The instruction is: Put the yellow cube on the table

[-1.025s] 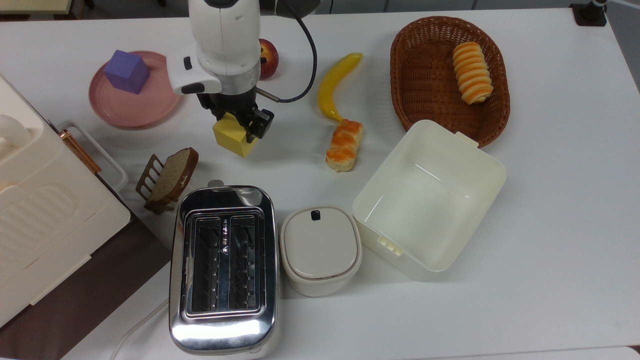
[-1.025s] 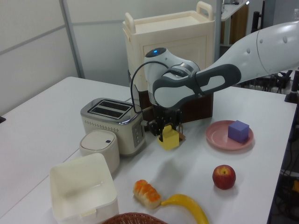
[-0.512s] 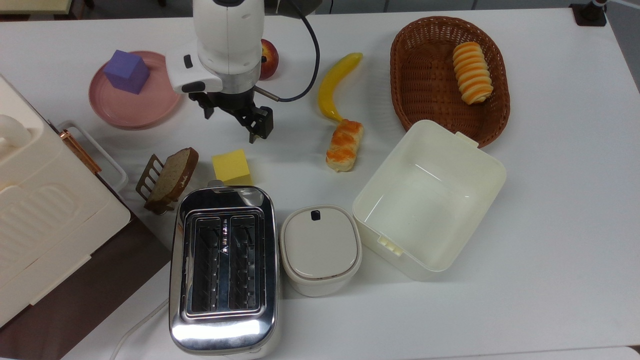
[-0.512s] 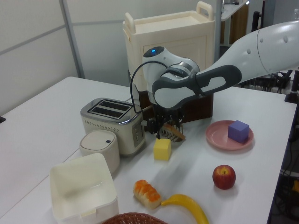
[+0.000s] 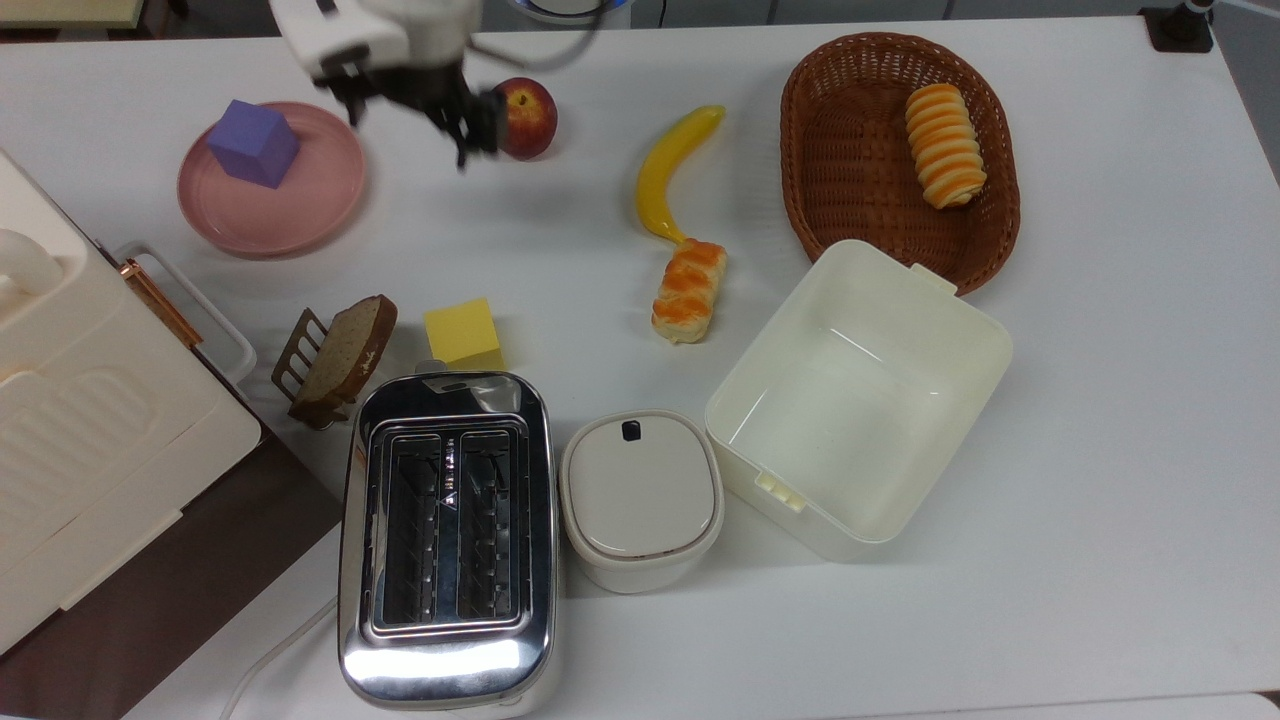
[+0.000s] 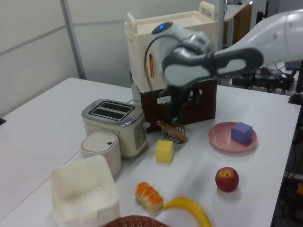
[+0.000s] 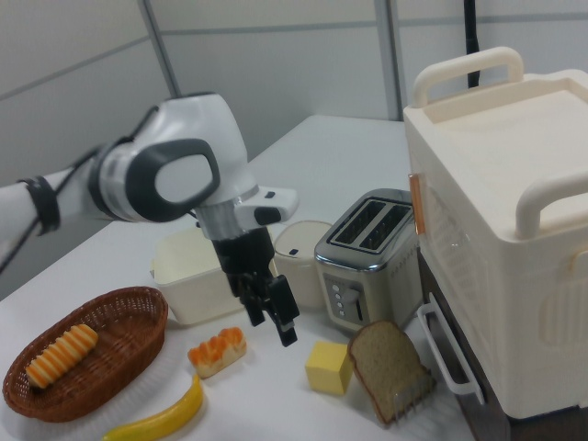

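The arm (image 7: 170,179) at the right view's left is glossy white with dark grey joint bands; a blue light glows on top; the end effector (image 7: 269,312) is black.

Room backdrop: pale grey panelled wall (image 6: 33,42) behind the desk in the left view, split by a metal upright and thin horizontal seams. Same panelling (image 7: 303,64) in the right view, with a dark vertical pole (image 7: 470,28) near the top. Left view's far right: a second white tabletop (image 6: 258,97) with dark cables and clutter (image 6: 274,78) behind it, and a brown wooden door or cabinet (image 6: 242,21) further back. Light is even and diffuse, shadows soft.
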{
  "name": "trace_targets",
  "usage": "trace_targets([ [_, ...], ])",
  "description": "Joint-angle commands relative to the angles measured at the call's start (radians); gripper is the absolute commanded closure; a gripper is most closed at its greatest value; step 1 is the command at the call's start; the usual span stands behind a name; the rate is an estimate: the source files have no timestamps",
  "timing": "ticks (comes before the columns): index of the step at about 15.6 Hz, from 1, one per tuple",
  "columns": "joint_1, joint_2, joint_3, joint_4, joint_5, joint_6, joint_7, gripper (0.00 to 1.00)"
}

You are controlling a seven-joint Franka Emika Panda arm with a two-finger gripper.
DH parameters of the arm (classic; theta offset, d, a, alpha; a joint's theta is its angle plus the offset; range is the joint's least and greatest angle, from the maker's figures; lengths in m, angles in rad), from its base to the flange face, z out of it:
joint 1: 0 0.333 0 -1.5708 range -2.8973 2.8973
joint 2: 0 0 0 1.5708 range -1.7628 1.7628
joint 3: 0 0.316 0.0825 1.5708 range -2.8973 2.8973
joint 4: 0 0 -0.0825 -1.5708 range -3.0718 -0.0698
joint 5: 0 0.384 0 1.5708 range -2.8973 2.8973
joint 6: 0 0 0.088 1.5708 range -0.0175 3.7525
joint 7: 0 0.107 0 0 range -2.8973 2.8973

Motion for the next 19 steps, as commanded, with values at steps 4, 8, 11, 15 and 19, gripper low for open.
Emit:
trace_targets([
  [4,0.155,-0.16,-0.281,-0.021,0.15,-0.135,-0.268,0.0],
  [8,0.145,-0.16,-0.266,0.022,0.186,-0.175,-0.272,0.0],
  [11,0.09,-0.165,-0.206,0.055,0.226,-0.212,-0.264,0.0],
  [15,0.068,-0.166,-0.175,0.066,0.239,-0.217,-0.236,0.0],
  [19,0.076,-0.166,-0.175,0.066,0.24,-0.217,-0.235,0.0],
])
